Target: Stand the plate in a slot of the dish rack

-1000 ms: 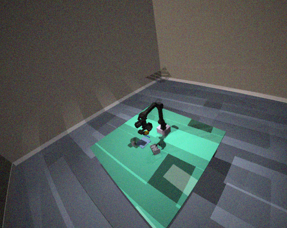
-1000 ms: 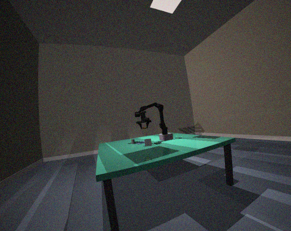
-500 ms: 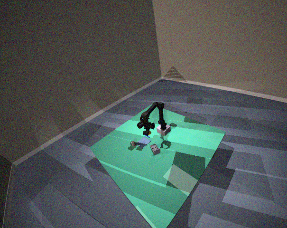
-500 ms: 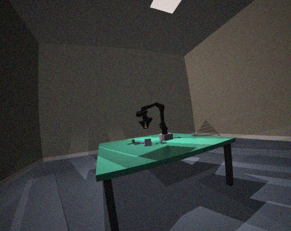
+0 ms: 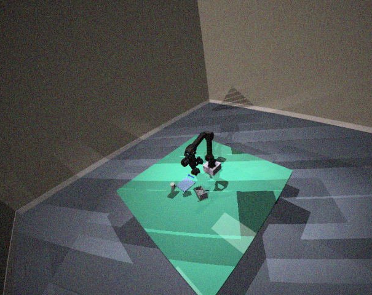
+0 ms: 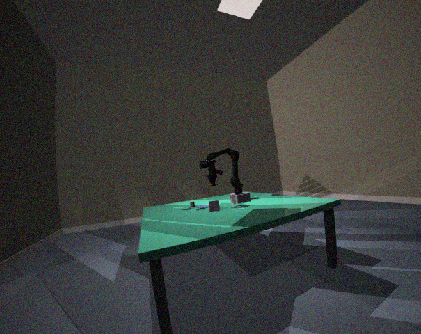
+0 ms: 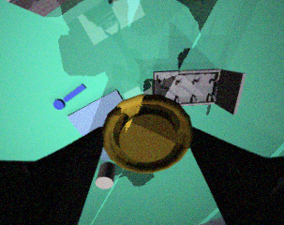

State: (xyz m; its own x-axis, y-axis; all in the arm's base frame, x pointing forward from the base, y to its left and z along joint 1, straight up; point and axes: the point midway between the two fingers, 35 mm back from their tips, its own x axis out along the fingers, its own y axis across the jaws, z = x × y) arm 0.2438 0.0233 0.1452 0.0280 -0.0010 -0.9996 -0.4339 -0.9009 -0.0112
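Observation:
A round golden-brown plate (image 7: 147, 133) is held between the two black fingers of my gripper (image 5: 194, 173) (image 6: 213, 184) (image 7: 146, 131), its hollow face toward the wrist camera. The fingers stand wide, at opposite sides of its rim. In the top and exterior views the gripper points down and hangs well above the table, and the plate is mostly hidden by the fingers. The grey dish rack (image 5: 202, 195) (image 6: 213, 206) (image 7: 231, 91) stands on the table, with rows of short dark pegs and a tall end wall. Its slots hold no plate. In the wrist view it lies up and right of the plate.
A flat light-blue panel (image 5: 186, 184) (image 7: 96, 112) lies beside the rack. A small blue handled thing (image 5: 190, 176) (image 7: 75, 94) lies near it. A pale-topped cylinder (image 5: 172, 185) (image 6: 192, 204) (image 7: 105, 182) stands beyond the panel. The arm's pinkish base box (image 5: 211, 169) (image 6: 240, 197) stands behind.

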